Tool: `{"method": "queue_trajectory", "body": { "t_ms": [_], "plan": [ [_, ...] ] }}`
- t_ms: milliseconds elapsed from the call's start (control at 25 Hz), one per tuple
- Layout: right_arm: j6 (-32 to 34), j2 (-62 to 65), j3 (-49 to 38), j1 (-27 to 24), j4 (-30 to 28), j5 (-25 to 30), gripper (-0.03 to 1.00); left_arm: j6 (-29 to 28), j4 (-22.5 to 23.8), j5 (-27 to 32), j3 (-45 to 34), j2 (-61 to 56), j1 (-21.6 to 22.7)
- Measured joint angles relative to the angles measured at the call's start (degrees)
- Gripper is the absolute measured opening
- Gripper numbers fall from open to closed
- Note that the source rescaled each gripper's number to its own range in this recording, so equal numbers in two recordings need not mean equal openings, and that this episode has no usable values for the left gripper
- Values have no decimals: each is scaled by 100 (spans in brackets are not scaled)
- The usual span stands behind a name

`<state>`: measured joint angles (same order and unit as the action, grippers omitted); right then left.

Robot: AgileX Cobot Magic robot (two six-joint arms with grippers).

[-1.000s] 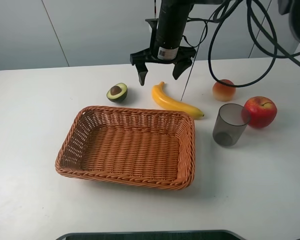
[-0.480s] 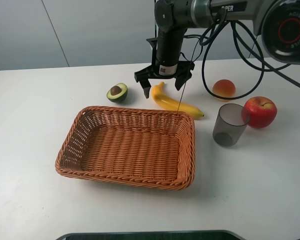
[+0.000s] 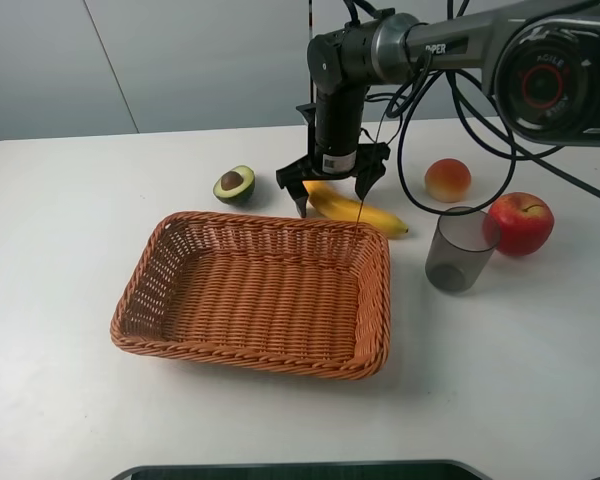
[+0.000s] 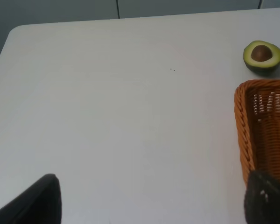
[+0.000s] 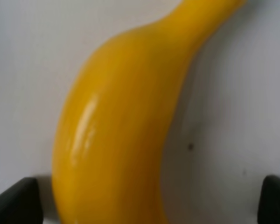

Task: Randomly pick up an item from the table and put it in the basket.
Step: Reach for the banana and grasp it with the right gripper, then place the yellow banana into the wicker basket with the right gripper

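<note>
The yellow banana [image 3: 358, 209] lies on the white table [image 3: 60, 220] just behind the far rim of the empty orange-brown wicker basket [image 3: 140, 300]. My right gripper [image 3: 331, 200] is open, low over the banana's stem end, with one finger on each side of it. In the right wrist view the banana [image 5: 121, 130] fills the frame between the two fingertips [image 5: 14, 200], and the right gripper [image 5: 144, 205] is not closed on it. My left gripper [image 4: 151, 205] is open and empty over bare table, beside the basket's corner [image 4: 245, 121].
A halved avocado [image 3: 234, 185] lies left of the banana and also shows in the left wrist view [image 4: 262, 56]. A peach-coloured fruit [image 3: 447, 180], a red apple [image 3: 521, 222] and a grey translucent cup [image 3: 461, 248] stand right of the basket.
My right gripper has come down from above the banana and now straddles its stem end, still open. The banana and other objects have not moved.
</note>
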<state>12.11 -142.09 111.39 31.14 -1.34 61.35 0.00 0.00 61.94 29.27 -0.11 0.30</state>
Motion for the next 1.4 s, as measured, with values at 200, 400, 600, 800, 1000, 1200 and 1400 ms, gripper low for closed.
{"method": "queue_trajectory", "body": {
  "t_ms": [200,400,600,800,1000,1200,1400],
  "plan": [
    [-126,-22,23,0,-58,-8,0,0,0,0,0,0,0],
    [-202,-22,23,0,-79,-23,4,0,0,0,0,0,0],
    [-210,-29,23,0,-79,-34,4,0,0,0,0,0,0],
    [-236,-35,31,0,-79,-45,4,0,0,0,0,0,0],
    [-323,29,31,0,-263,-68,4,0,0,0,0,0,0],
    [-691,550,31,-22,-555,8,4,0,0,0,0,0,0],
    [-1211,1225,31,-22,-773,529,4,0,0,0,0,0,0]
  ]
}}
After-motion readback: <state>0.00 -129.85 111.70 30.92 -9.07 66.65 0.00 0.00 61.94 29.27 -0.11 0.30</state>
